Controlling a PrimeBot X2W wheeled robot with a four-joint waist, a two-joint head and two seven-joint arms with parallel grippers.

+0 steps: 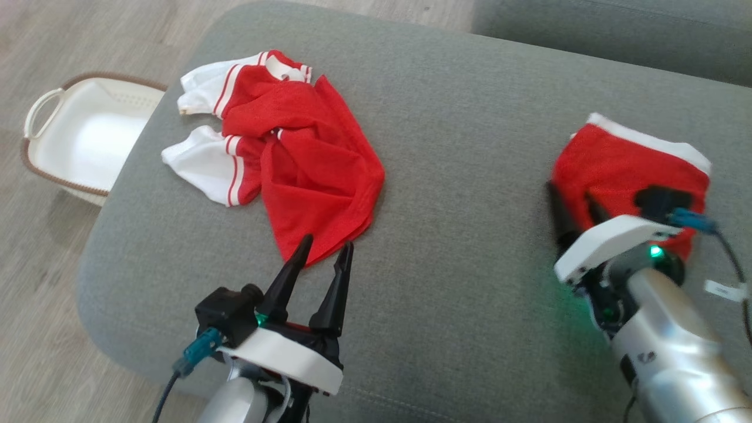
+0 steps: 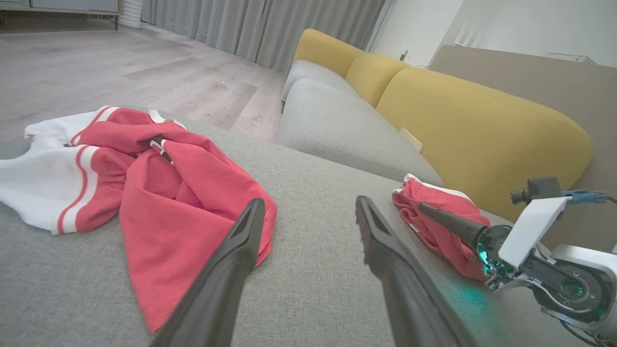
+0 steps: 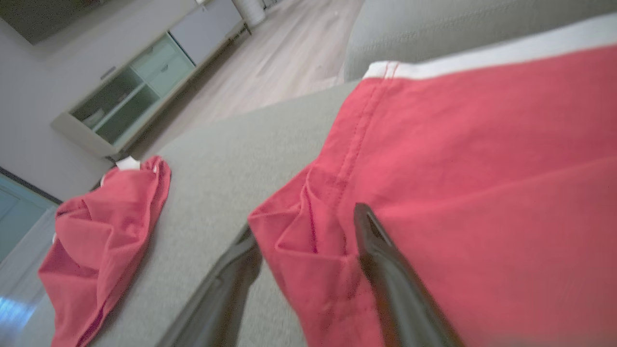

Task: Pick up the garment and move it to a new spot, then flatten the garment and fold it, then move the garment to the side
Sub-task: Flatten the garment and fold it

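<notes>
A crumpled red shirt with white striped sleeves (image 1: 294,147) lies on the left half of the grey cushion (image 1: 458,176). My left gripper (image 1: 328,242) is open, its fingertips just short of the shirt's near tip (image 2: 193,226) and holding nothing. A second red garment with a white band (image 1: 628,158) lies folded at the right. My right gripper (image 1: 570,194) is open at that garment's left edge. One finger lies on top of the cloth (image 3: 385,270) and the other beside or under its corner. The red fabric corner (image 3: 308,241) sits between the fingers.
A white basket with a brown rim (image 1: 94,129) stands on the wooden floor off the cushion's left end. A grey seat (image 2: 337,120) with yellow back cushions (image 2: 482,120) runs behind. A low cabinet (image 3: 130,96) stands against the far wall.
</notes>
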